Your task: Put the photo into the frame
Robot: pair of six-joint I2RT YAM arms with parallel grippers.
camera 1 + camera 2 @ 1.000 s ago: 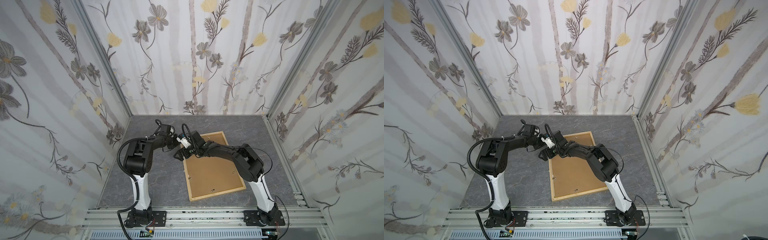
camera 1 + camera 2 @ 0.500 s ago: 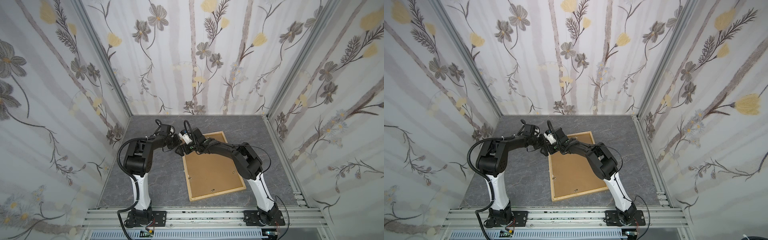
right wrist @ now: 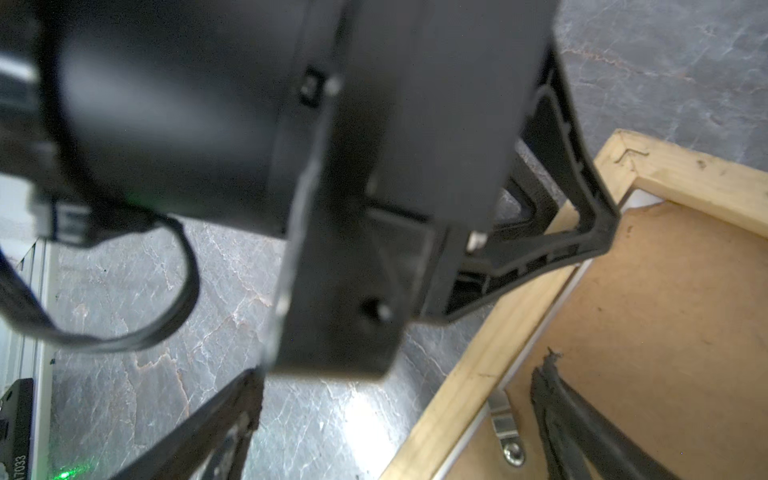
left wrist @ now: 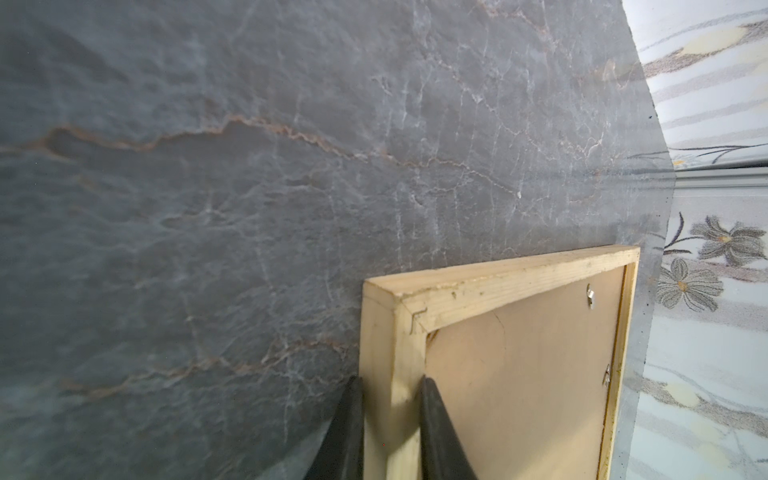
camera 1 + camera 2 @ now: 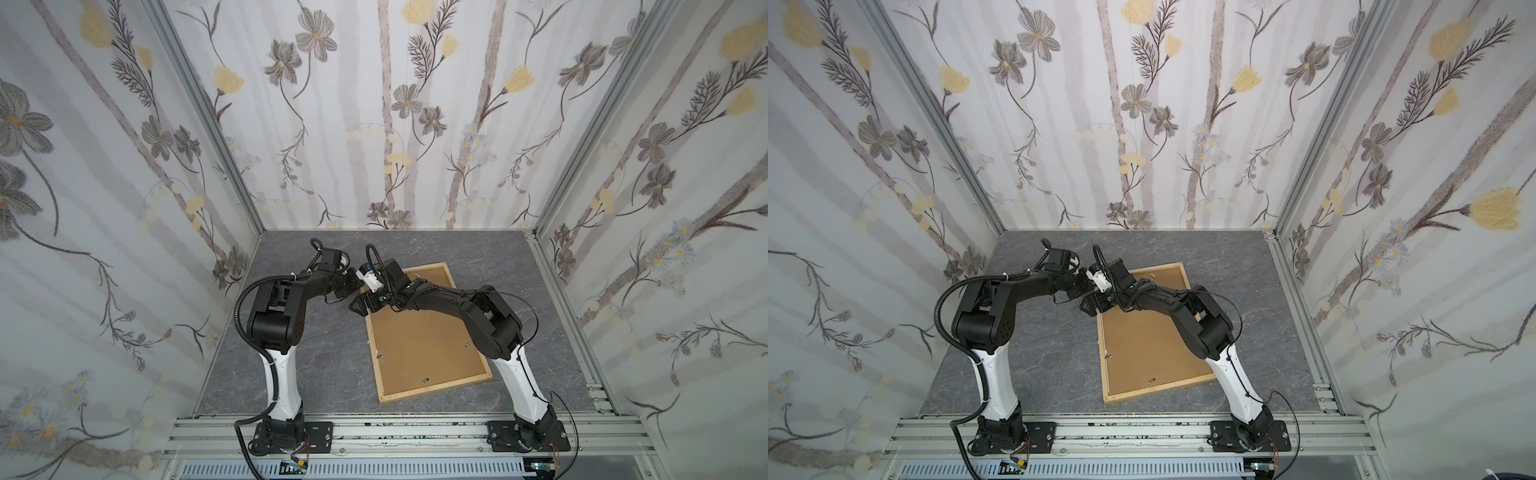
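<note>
The frame (image 5: 436, 388) (image 5: 1158, 390) of pale wood lies back-up on the grey table, with a brown backing panel (image 5: 424, 336) inside it. My left gripper (image 4: 390, 380) (image 5: 352, 286) is shut on the frame's left rail (image 4: 395, 332), close to the far-left corner. My right gripper (image 3: 401, 374) (image 5: 361, 305) stands open astride the same rail (image 3: 478, 361). One of its fingers is over the table and the other is over the backing. A thin white edge (image 3: 642, 201) shows under the backing at that corner. Otherwise the photo is hidden.
The two wrists crowd each other at the frame's far-left corner, and the left arm's black body (image 3: 291, 124) fills much of the right wrist view. Small metal clips (image 3: 505, 428) sit along the inside of the frame. Patterned walls enclose the table on three sides.
The right wrist has shifted slightly about the frame's far-left corner. The left gripper has kept its hold, and the frame has not visibly moved.
</note>
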